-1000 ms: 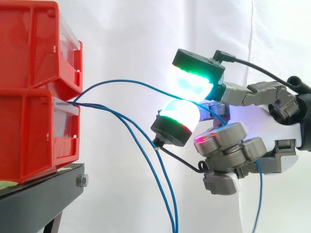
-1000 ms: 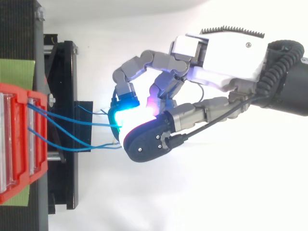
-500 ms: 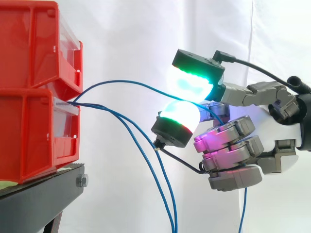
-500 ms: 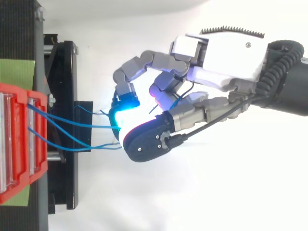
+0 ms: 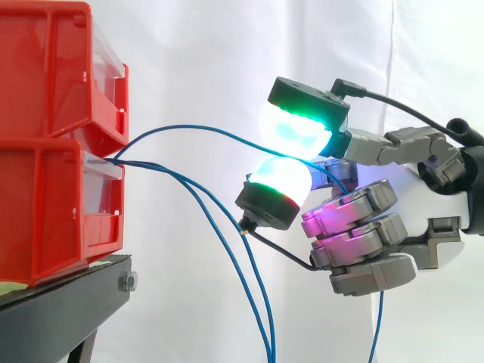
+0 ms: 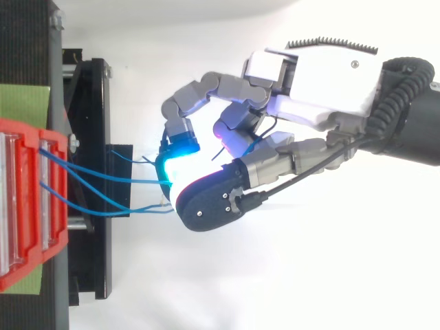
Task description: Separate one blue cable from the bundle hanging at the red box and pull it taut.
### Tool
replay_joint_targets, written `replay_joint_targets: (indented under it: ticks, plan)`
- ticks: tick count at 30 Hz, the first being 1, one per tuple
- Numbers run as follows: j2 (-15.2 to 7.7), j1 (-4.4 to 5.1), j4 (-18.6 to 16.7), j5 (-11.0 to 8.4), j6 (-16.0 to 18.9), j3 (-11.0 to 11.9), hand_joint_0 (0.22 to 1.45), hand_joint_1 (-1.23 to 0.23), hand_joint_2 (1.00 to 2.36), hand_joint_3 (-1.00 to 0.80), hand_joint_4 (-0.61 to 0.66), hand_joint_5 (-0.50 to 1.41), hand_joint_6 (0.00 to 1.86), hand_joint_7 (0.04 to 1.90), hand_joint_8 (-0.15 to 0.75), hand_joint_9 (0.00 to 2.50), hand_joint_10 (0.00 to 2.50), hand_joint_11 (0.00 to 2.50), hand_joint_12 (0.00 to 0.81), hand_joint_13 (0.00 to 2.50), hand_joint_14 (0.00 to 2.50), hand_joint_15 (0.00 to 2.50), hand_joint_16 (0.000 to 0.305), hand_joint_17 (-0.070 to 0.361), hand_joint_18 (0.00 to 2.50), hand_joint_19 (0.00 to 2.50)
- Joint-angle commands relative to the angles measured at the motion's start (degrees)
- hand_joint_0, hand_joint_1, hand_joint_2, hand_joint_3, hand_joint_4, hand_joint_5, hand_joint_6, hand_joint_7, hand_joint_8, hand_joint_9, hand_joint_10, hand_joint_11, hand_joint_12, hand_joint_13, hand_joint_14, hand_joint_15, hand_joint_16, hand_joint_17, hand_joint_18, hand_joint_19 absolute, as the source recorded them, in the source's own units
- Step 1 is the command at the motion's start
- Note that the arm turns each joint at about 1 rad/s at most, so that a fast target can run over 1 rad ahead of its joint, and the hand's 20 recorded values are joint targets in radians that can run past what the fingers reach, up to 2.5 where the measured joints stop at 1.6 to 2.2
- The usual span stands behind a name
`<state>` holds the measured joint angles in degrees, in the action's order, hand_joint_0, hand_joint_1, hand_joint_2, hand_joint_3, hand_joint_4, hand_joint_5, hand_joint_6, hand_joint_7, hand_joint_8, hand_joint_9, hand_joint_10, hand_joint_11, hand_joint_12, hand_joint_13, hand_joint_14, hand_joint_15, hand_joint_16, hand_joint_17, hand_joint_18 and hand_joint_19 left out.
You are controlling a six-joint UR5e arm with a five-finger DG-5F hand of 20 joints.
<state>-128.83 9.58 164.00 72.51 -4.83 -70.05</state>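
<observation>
We see the hand [image 5: 439, 204] at the right middle of the side view, reaching left toward the bins. Two fingers [image 5: 295, 128] with green-cyan glowing pads are pressed together, pinching one blue cable [image 5: 189, 127] between them. The other fingers are curled under the palm, with a magenta glow on them.

The pinched blue cable leaves the slot between the upper red bin [image 5: 45, 68] and the lower red bin [image 5: 45, 204] at the left of the frame. It bows up in an arc, not a straight line, and enters the pinch at centre frame. Past the pads it runs behind the hand and hangs down at the lower right.

Two other blue cables [image 5: 265, 336] leave the same slot and drop to the bottom centre, apart from the hand.

The bins sit stacked on the black stand [image 5: 53, 318] at the lower left, with the white curtain [image 5: 197, 45] behind.

In the top view the hand [image 6: 323, 82] comes in from the right edge. We see its cyan pad touching the blue cable [image 6: 110, 179] at left centre. The bins are at the left edge, with a green sheet [image 6: 24, 103] above them.
</observation>
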Motion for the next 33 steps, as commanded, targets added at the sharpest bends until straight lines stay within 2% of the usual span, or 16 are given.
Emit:
replay_joint_targets:
  ticks: [1, 20, 33]
  plan:
    - [-0.01, 0.0, 0.0, 0.0, 0.0, 0.0, 0.79, -0.75, 1.02, -0.25, 0.01, -0.19, 0.96, 1.39, 0.298, 0.95, 1.92, 1.35, 0.351, 0.89, 2.49, 1.37, 0.029, 0.066, 1.33, 1.94]
    - [-0.01, 0.0, 0.0, 0.0, 0.0, 0.0, 0.79, -0.75, 1.02, -0.25, 0.0, -0.19, 0.96, 1.39, 0.291, 0.95, 1.94, 1.37, 0.342, 0.91, 2.47, 1.39, 0.028, 0.062, 1.32, 1.95]
    - [-0.01, 0.0, 0.0, 0.0, 0.0, 0.0, 0.8, -0.75, 1.02, -0.27, -0.02, -0.19, 0.96, 1.41, 0.277, 0.95, 1.95, 1.41, 0.325, 0.93, 2.34, 1.45, 0.026, 0.059, 1.32, 2.03]
